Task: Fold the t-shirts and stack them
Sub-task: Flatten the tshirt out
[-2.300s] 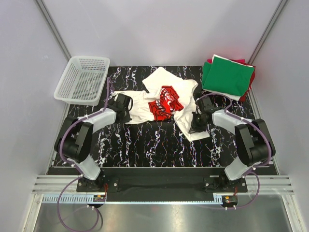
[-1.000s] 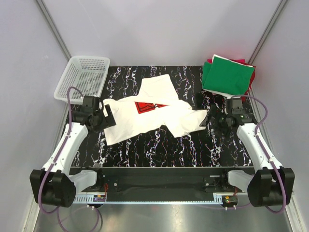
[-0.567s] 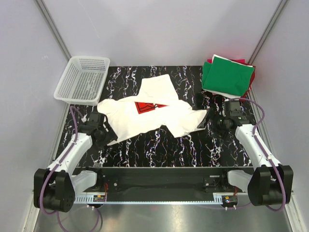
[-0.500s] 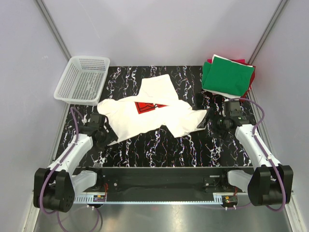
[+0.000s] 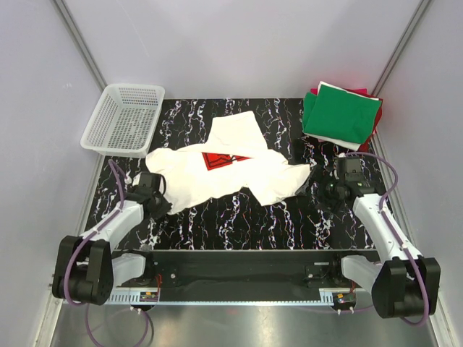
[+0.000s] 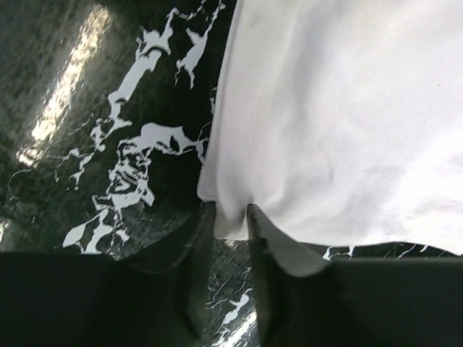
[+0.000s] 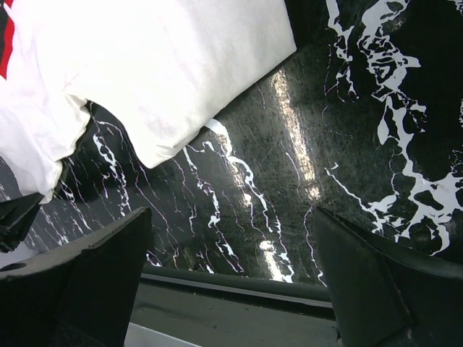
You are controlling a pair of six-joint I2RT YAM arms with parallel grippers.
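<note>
Apparently left jaws pinch the t-shirt (image 6: 347,108) hem corner.

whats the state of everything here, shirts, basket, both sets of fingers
white t-shirt: unfolded, spread out, wrinkled
left fingers: closed on the white t-shirt's near left corner
right fingers: wide open, holding nothing, beside the white t-shirt's right edge
green t-shirt: folded, lying on the red t-shirt
red t-shirt: under the green one, only its edges showing
basket: upright, nothing visible inside
</note>
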